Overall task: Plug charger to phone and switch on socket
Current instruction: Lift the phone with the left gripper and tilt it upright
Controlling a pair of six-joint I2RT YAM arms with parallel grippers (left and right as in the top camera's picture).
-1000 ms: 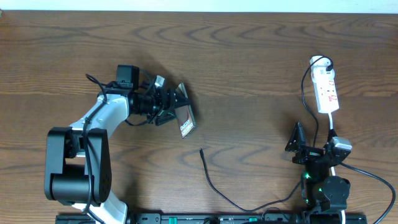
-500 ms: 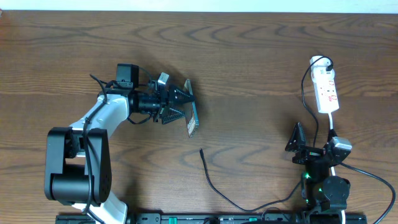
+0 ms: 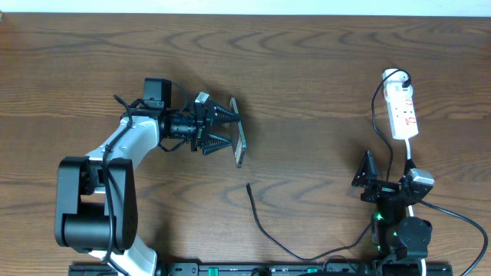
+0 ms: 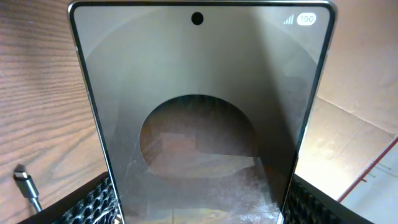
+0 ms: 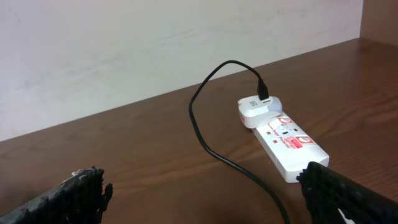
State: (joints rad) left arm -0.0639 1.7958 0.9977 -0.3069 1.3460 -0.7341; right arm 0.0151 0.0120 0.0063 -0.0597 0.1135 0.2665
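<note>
My left gripper (image 3: 222, 129) is shut on the phone (image 3: 239, 142) and holds it tilted on edge above the table. In the left wrist view the phone's glossy face (image 4: 199, 118) fills the frame between my fingers. The charger cable (image 3: 265, 230) lies on the table below the phone; its connector tip (image 3: 248, 185) points up toward it and shows in the left wrist view (image 4: 23, 182). The white socket strip (image 3: 402, 111) lies at the far right, with a white plug at its far end (image 5: 258, 108). My right gripper (image 3: 376, 182) is open and empty, below the strip.
The black cable runs from the white plug (image 3: 396, 77) down along the strip's left side (image 3: 377, 126) toward the right arm base (image 3: 400, 230). The left arm's base (image 3: 88, 207) stands at the lower left. A pale wall (image 5: 155, 43) rises behind the table.
My left gripper has turned the phone from a partial tilt to standing on its edge, and has shifted it slightly right. The right arm and the cable have not moved.
</note>
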